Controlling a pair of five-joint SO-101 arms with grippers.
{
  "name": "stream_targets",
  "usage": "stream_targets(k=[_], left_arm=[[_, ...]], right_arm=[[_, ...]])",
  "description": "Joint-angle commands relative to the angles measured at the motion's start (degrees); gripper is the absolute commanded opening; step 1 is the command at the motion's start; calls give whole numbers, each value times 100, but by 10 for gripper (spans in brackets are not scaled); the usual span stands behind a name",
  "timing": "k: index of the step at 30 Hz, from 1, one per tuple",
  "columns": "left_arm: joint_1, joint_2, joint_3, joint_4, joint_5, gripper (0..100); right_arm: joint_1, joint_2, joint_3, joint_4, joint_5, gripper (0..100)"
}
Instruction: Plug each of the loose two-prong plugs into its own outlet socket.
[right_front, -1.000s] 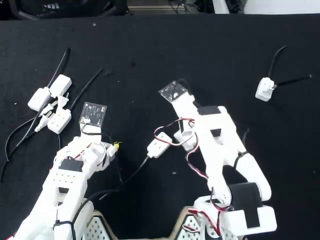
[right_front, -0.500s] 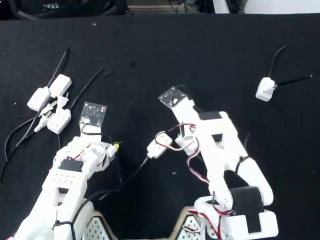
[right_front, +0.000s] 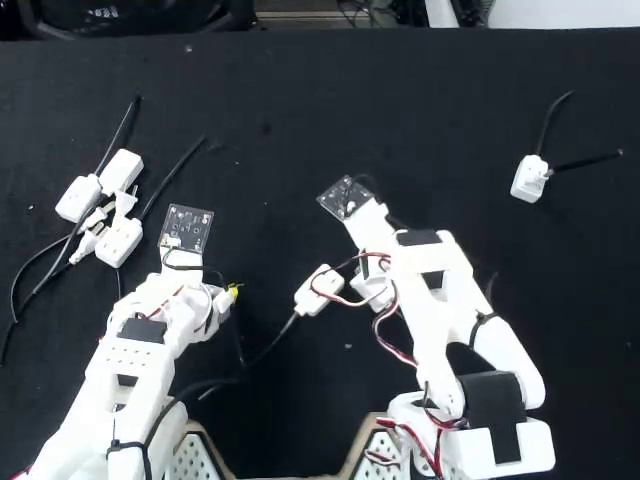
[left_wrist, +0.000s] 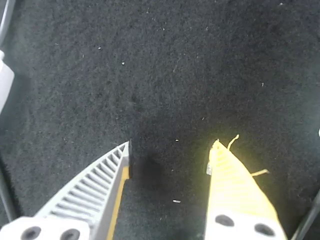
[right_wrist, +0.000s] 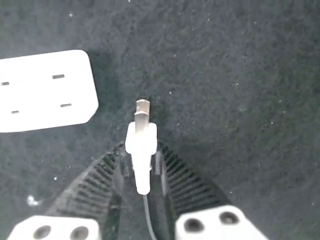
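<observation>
Right end effector (right_wrist: 141, 150) gripping one plug (right_wrist: 141, 136), one socket block (right_wrist: 45, 90) nearby; left end effector (left_wrist: 171, 145) spread wide

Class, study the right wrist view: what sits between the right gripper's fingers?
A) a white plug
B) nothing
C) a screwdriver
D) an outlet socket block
A: the right gripper is shut on the white plug, whose metal end sticks out ahead, while the socket block lies apart on the mat.

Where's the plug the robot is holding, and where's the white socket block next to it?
plug (right_wrist: 141, 142), right wrist view, on its white body.
socket block (right_wrist: 44, 92), right wrist view, middle of its slotted face.
</observation>
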Motion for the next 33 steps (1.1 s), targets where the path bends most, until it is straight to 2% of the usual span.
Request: stream_targets(k=[1,5,11,16,19,22,27,33], left_arm=[[40,-97,-48,-35,-62,252],[40,-97,-48,-35,-62,252],[40,-97,-48,-44,-62,252],[31,-97,-48,-44,-62,252],[40,-97,-48,-44,-62,252],[-4,-105,-66,-35,-62,252],[-418,-114,-207,62,-35,252],[-1103,-114,-919,897,237,252]], right_arm=[[62,-31,40,-105,53,86],[79,-31,57,-105,53,41],[633,-154,-127,-299,62,8],[501,-998,-488,782,9,10],[-141,-1895,-409,1292,-413,10],[-1143,-2738,-66,1178,-1020,10],[-2646,-3116,514,35,-2013,10],[-3358,-2404,1024,-1468,-2532,11]])
